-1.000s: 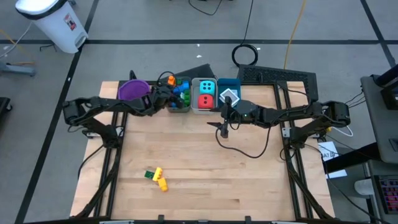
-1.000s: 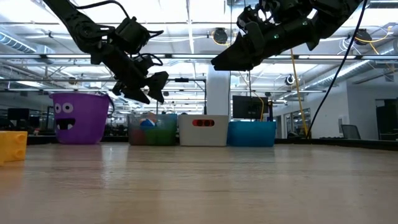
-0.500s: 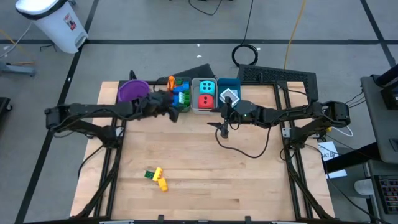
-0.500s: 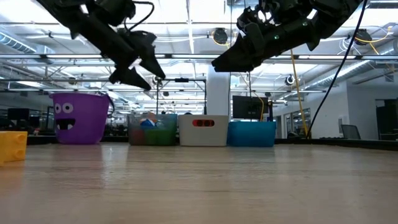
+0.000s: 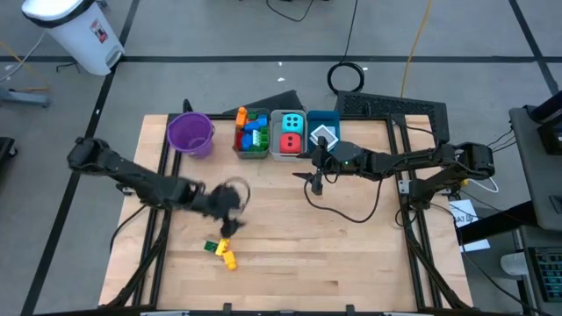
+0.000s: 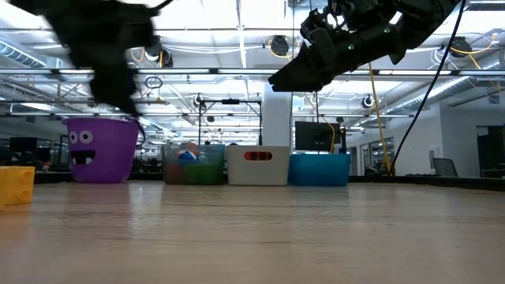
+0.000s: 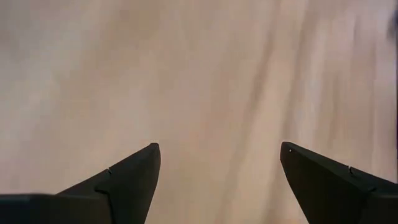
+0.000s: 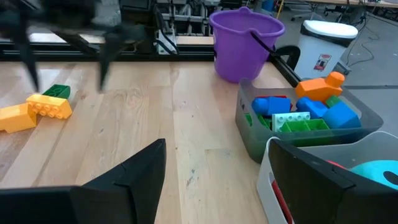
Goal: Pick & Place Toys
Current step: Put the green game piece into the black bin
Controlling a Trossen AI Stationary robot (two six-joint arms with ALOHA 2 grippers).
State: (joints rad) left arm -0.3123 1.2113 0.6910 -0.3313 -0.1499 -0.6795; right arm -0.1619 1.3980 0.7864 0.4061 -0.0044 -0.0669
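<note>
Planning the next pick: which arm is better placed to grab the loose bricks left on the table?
Left. The left gripper, open and empty, hangs just beyond the yellow bricks and green brick. The right gripper hovers open near the white bin, farther away.

We see a purple bucket (image 5: 190,133) with a face pattern, a grey bin (image 5: 252,135) holding blue, green and orange bricks (image 8: 311,111), a white bin (image 5: 289,134) with a cyan die (image 5: 291,122) and a red die (image 5: 290,142), both black-dotted, a blue bin (image 5: 322,129), yellow bricks (image 5: 225,252) beside a green brick (image 5: 211,246), and a pale wood table (image 5: 351,254).
</note>
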